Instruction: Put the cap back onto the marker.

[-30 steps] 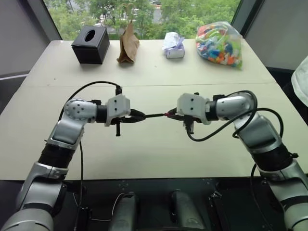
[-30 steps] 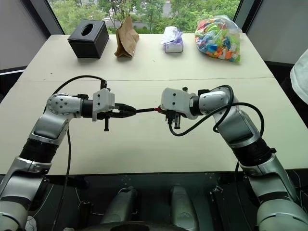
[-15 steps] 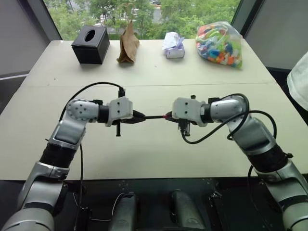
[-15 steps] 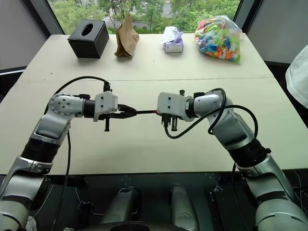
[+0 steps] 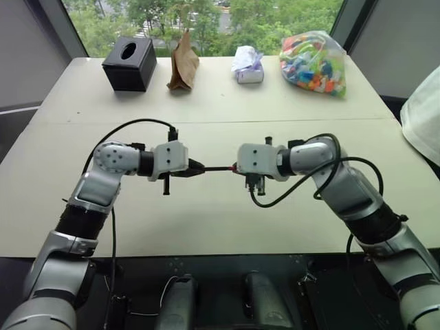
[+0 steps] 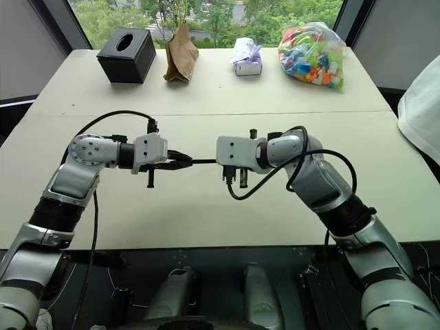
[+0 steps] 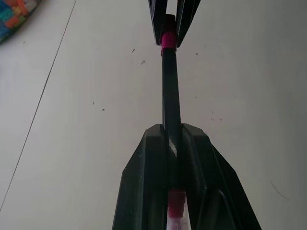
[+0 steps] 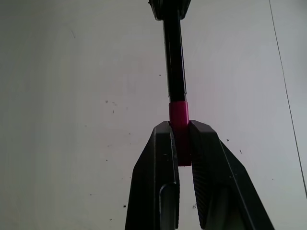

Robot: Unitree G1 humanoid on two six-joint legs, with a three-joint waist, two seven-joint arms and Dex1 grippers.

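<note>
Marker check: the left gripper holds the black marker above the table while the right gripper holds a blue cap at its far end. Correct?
Not quite: the cap is red, as the right wrist view shows. The rest holds: left gripper grips the marker, right gripper the cap.

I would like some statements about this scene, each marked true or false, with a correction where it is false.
1. The left gripper is shut on the marker. True.
2. The cap lies loose on the table. False: the right gripper is shut on it, at the marker's end.
3. The black tissue box stands at the table's far side. True.
4. The marker points straight up. False: it lies about level between the two grippers.
</note>
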